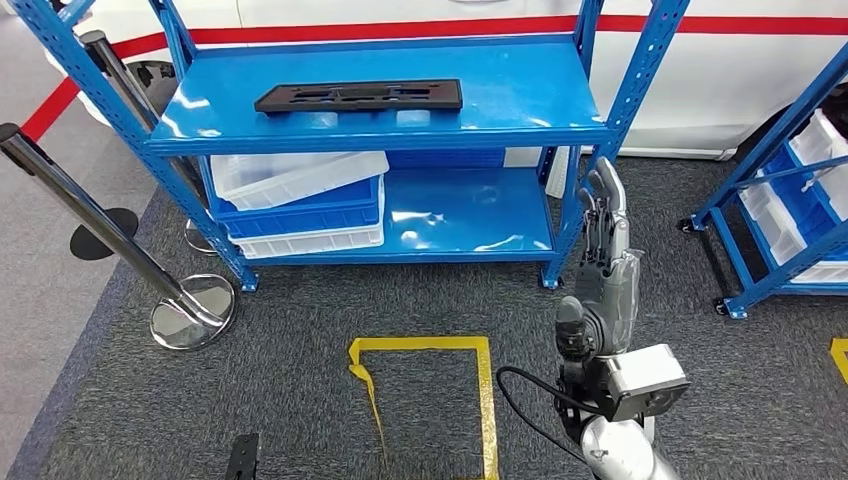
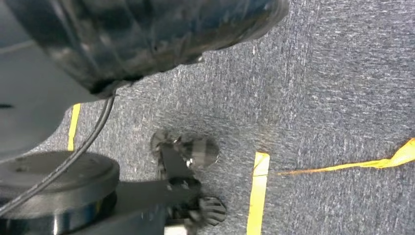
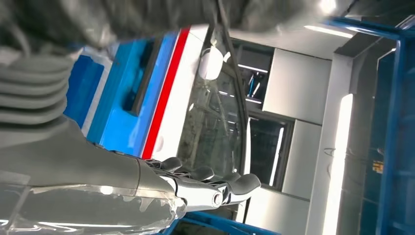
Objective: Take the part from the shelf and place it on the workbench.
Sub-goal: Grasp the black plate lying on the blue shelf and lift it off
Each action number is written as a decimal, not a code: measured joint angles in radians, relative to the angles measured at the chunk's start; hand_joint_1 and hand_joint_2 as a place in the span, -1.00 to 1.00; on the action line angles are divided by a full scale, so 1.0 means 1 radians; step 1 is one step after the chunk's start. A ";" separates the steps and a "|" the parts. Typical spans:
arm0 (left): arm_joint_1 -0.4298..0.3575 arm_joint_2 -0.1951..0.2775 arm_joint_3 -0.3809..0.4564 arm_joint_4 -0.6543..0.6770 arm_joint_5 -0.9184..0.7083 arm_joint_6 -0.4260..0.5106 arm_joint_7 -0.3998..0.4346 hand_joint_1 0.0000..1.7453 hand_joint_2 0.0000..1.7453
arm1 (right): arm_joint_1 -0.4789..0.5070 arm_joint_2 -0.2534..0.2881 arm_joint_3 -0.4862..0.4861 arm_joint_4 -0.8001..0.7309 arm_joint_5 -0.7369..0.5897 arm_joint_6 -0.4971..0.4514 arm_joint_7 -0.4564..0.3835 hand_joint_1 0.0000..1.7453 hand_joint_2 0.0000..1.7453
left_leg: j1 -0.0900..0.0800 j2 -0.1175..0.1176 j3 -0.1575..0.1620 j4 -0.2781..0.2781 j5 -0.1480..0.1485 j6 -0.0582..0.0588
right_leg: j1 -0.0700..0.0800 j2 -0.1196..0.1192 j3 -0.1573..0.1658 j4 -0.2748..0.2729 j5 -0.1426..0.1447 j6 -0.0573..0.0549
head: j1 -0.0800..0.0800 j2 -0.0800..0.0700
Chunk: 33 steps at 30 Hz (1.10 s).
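While the flat black plastic part (image 1: 358, 96) is lying lengthwise on the top board of the blue metal shelf (image 1: 520, 95), nothing is touching it. It is sitting toward the left half of that glossy board, well apart from the robot's right hand (image 1: 603, 240), which is reaching up in front of the shelf's right front post with its fingers (image 1: 610, 185) stretched out nearly straight and holding nothing (the right wrist view is showing the same extended fingers (image 3: 235, 182) with only air beyond them). On the lower board of the shelf, white plastic trays (image 1: 300, 175) and a blue plastic bin (image 1: 310, 212) are stacking up on the left side. A chrome barrier post (image 1: 80, 205) with a round base is leaning across the left of the scene, standing on the dark grey carpet (image 1: 300, 310). Yellow tape (image 1: 480, 390) is marking a rectangle on that carpet, one strip peeling loose. A second blue rack with white bins (image 1: 790, 210) is standing at the right edge. As for the left hand, I cannot tell how it is held; the left wrist view is looking down at carpet and tape.
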 joint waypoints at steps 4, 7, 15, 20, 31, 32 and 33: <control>0.000 0.000 -0.009 0.000 -0.014 0.005 0.019 -1.00 -1.00 | -0.001 -0.001 0.001 -0.001 0.037 0.009 0.009 -1.00 -1.00 | -0.016 0.001 -0.032 0.012 0.057 0.028 | 0.018 -0.001 0.009 0.000 -0.005 -0.010 | 0.000 0.000; -0.005 0.002 -0.023 0.000 -0.024 0.008 0.030 -1.00 -1.00 | -0.005 -0.002 0.004 -0.001 0.068 0.016 0.022 -1.00 -1.00 | -0.039 0.029 0.036 -0.155 0.133 0.061 | 0.025 -0.008 0.016 -0.001 -0.008 -0.012 | 0.001 0.000; -0.009 0.001 -0.046 0.000 -0.023 0.007 0.031 -1.00 -1.00 | -0.010 -0.004 0.010 -0.001 0.086 0.017 0.039 -1.00 -1.00 | -0.033 -0.001 0.059 -0.216 0.154 0.073 | 0.021 -0.015 -0.059 0.166 -0.105 0.022 | 0.004 0.000; -0.007 -0.002 -0.051 0.000 -0.023 0.005 0.031 -1.00 -1.00 | -0.010 -0.006 0.012 -0.001 0.086 0.017 0.040 -1.00 -1.00 | -0.028 -0.040 0.058 -0.203 0.148 0.066 | 0.006 -0.002 -0.043 0.134 -0.050 0.032 | 0.004 0.000; -0.005 -0.001 -0.053 0.000 0.000 -0.010 0.030 -1.00 -1.00 | -0.008 -0.010 0.013 -0.002 0.066 0.015 0.043 -1.00 -1.00 | -0.020 -0.011 -0.068 0.032 0.034 0.015 | 0.002 0.014 0.025 -0.015 -0.006 -0.008 | -0.009 0.000; -0.004 -0.001 -0.053 0.000 0.000 -0.010 0.031 -1.00 -1.00 | -0.006 -0.011 0.013 -0.002 0.062 0.015 0.043 -1.00 -1.00 | -0.019 -0.008 -0.090 0.076 0.024 0.013 | 0.003 0.010 0.025 -0.015 -0.006 -0.008 | -0.008 0.000; -0.003 -0.001 -0.053 0.000 0.000 -0.011 0.031 -1.00 -1.00 | -0.004 -0.011 0.013 -0.002 0.059 0.015 0.043 -1.00 -1.00 | -0.019 -0.007 -0.096 0.085 0.033 0.013 | 0.004 0.007 0.025 -0.015 -0.007 -0.009 | -0.009 0.000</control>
